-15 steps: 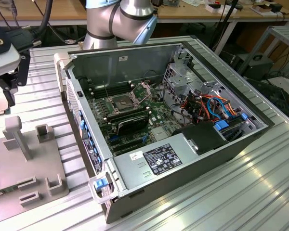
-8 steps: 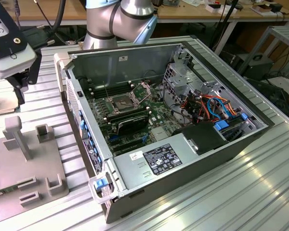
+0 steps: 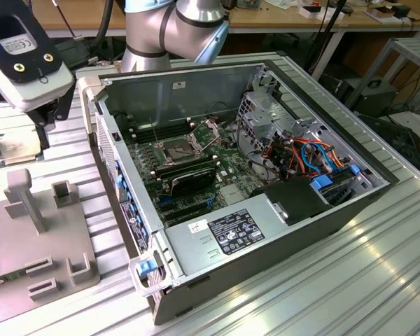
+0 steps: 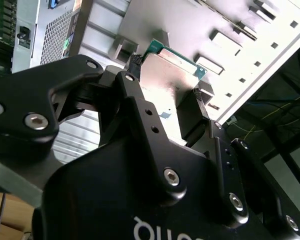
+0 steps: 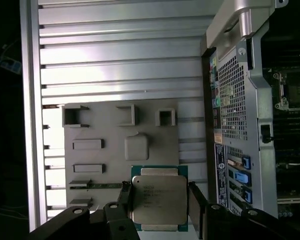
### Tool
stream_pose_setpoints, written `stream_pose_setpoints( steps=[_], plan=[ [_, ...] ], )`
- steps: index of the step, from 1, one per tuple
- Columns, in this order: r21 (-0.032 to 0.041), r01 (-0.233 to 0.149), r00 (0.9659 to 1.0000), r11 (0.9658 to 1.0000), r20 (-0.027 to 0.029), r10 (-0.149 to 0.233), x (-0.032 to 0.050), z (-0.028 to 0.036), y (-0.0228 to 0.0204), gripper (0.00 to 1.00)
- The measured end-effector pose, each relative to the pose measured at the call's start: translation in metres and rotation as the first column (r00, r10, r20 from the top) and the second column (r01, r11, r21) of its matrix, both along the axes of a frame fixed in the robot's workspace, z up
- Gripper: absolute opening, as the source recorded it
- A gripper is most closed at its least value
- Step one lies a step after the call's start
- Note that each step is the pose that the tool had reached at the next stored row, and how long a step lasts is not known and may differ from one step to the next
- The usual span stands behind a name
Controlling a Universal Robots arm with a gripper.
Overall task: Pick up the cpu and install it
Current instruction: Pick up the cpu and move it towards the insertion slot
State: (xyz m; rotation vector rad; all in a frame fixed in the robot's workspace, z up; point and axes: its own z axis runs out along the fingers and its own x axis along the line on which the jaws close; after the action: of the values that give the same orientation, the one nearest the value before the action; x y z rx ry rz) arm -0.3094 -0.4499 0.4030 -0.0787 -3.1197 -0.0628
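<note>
Ribbed metal table (image 3: 350, 280), cluttered benches behind. The cpu (image 5: 159, 197) sits pinched by two opposite edges in the claw (image 5: 159, 212), over the grey holder plate (image 5: 95, 130) at the exterior view's lower left. It is well apart from the socket (image 3: 178, 148) at mid-frame inside the open computer case (image 3: 266, 231). Judged risk: the thin edge grip lets the cpu slip or tilt, and a skewed set-down would bend socket pins. The arm (image 3: 175, 28) comes in from top centre, claw pointing down.
</note>
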Motion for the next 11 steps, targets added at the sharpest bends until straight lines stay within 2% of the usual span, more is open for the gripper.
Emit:
stream_pose_setpoints(
  steps=[6,11],
  plan=[
    [0.0000,0.000,1.0000,1.0000,0.0000,0.000,0.0146,0.0000,0.0000,0.54],
    [0.0000,0.000,1.0000,1.0000,0.0000,0.000,0.0302,-0.0001,0.0000,0.54]
  ],
)
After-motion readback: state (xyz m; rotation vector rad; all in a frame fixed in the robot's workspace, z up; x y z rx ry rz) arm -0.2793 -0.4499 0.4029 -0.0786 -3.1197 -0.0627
